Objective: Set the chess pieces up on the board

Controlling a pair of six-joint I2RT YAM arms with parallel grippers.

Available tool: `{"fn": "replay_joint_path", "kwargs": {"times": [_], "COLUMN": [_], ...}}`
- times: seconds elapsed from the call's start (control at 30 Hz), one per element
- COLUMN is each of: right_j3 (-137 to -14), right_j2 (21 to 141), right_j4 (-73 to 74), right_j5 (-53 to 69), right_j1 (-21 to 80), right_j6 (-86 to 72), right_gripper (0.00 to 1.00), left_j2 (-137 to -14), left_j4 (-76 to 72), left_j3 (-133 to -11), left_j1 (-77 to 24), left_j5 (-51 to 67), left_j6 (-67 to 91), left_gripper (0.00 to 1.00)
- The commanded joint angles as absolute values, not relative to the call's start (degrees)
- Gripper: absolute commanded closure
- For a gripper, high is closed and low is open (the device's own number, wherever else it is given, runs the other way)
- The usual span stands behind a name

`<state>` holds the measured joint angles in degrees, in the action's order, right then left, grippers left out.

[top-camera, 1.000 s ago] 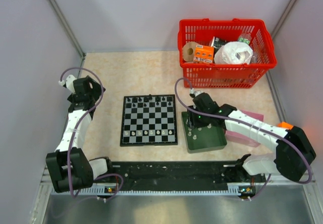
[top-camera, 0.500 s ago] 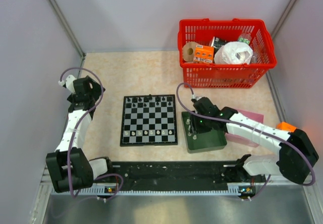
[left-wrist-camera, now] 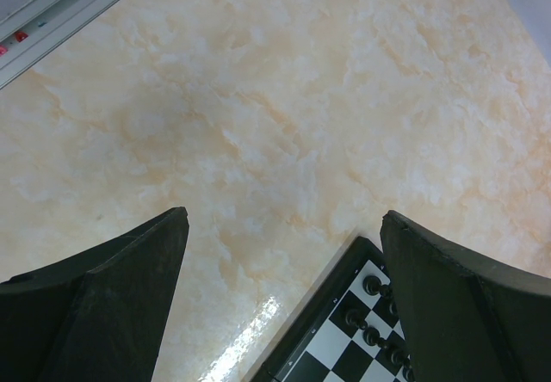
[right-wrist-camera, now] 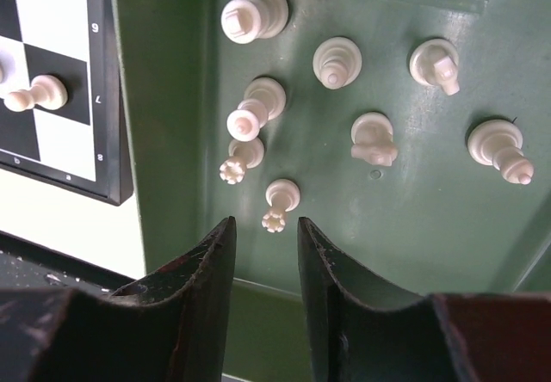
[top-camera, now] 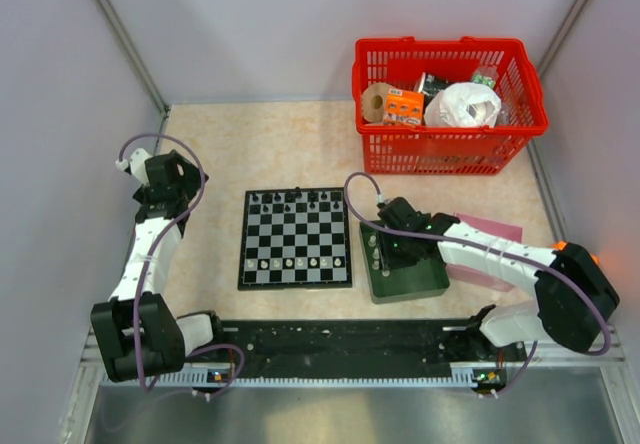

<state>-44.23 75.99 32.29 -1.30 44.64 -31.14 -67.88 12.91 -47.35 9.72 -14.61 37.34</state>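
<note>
Top view: board [top-camera: 295, 237] mid-desk, some chess pieces [top-camera: 290, 200] already ranked on it; right gripper [top-camera: 379, 254] low over the green tray [top-camera: 425, 282] holding the spares. Left wrist: left gripper [left-wrist-camera: 282, 218] spread wide, empty, parked off the board's corner (out of the way). Right wrist: jaws narrowed but empty, lined up on a white piece [right-wrist-camera: 277, 203], possibly a queen.

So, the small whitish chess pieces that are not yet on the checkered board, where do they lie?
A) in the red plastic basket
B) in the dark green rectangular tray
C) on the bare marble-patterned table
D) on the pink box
B: the right wrist view shows the whitish chess pieces scattered on the floor of the dark green rectangular tray, next to the black-and-white checkered board.
</note>
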Motion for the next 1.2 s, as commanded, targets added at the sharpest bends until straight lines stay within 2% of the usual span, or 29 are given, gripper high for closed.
{"fn": "replay_joint_path", "kwargs": {"times": [0.0,0.63,0.77,0.87,1.0,1.17], "right_j3": [-44.39,-43.95,-44.03,-43.86,-43.59,-43.51], "right_j2": [77.6,79.8,79.89,79.98,80.16,79.8], "right_j4": [30.23,29.0,29.0,29.0,28.92,28.92], "right_j5": [-2.99,-3.34,-3.08,-2.73,-2.64,-2.29], "right_j1": [45.35,45.35,45.44,45.44,45.35,45.44], "right_j6": [-31.03,-30.41,-30.32,-30.15,-30.06,-29.97], "right_gripper": [0.66,0.72,0.8,0.79,0.71,0.7], "left_j2": [-66.36,-66.27,-66.27,-66.18,-66.09,-65.74], "left_j4": [10.99,11.42,11.51,11.51,11.6,11.69], "left_j3": [-47.46,-46.84,-46.58,-46.58,-46.41,-46.23], "left_j1": [9.93,9.93,9.93,9.93,9.93,9.93], "left_j5": [-15.64,-16.26,-16.17,-16.26,-16.26,-16.26], "left_j6": [36.91,36.47,36.65,36.74,36.83,36.74], "left_gripper": [0.01,0.01,0.01,0.01,0.01,0.01]}}
